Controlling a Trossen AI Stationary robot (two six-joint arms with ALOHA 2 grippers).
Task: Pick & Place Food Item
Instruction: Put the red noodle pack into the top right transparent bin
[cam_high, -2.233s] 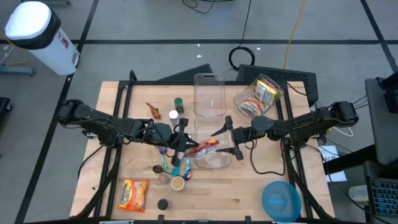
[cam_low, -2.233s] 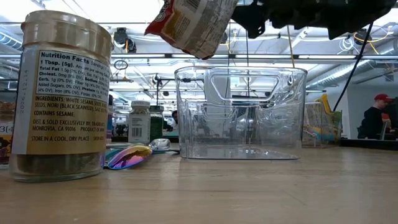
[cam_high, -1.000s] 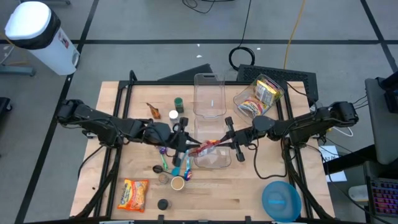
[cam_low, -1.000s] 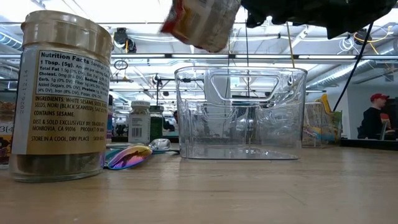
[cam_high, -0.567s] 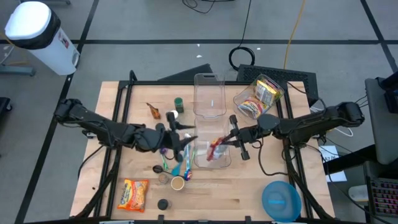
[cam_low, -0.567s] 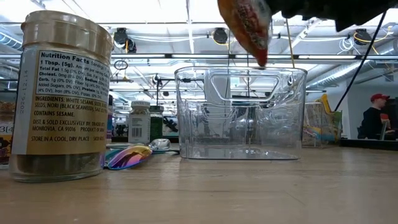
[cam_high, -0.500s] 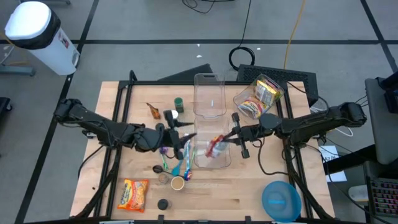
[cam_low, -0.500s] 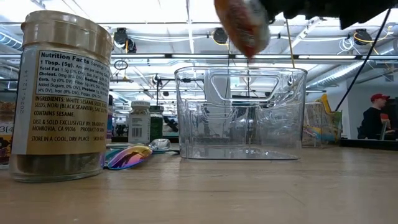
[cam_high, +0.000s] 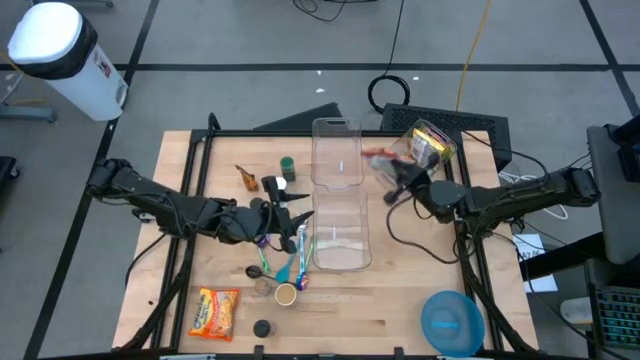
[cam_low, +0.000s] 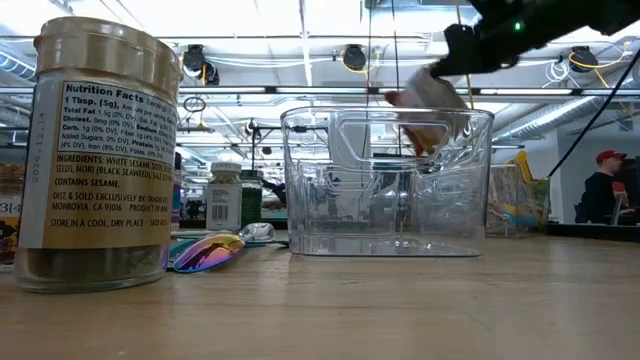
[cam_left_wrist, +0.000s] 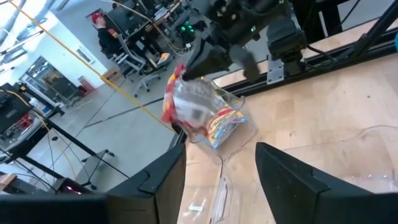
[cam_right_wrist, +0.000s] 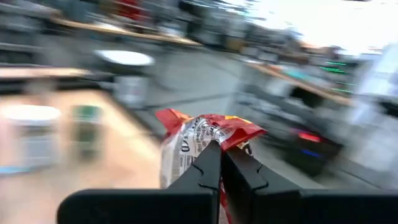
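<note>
A red and white snack packet (cam_high: 378, 157) hangs in the air between the far clear bin (cam_high: 335, 155) and a clear container (cam_high: 420, 150) holding other packets. My right gripper (cam_high: 393, 178) is shut on it and points level toward the far left. The left wrist view shows the packet (cam_left_wrist: 189, 106) in front of that container. A second clear bin (cam_high: 340, 235) stands nearer, by its base on the table. My left gripper (cam_high: 300, 208) is open beside the near bin's left wall, holding nothing. My right gripper pinches one end of the packet (cam_right_wrist: 214, 146) between its two fingers, which lie level. The rest of the packet (cam_right_wrist: 186, 143) sticks out beyond the fingertips. It is lifted clear of the table and the bins.
A spice jar (cam_low: 95, 150) stands close to the low camera. Coloured spoons (cam_high: 285, 262), small bottles (cam_high: 287, 165), an orange packet (cam_high: 214, 312) and a blue bowl (cam_high: 450, 322) lie on the table. A person (cam_low: 605, 195) sits in the room behind.
My left gripper has opened and let go of the packet over the near bin. My right gripper took hold, swung round and carried the packet toward the table's far edge, to beside the container of other packets.
</note>
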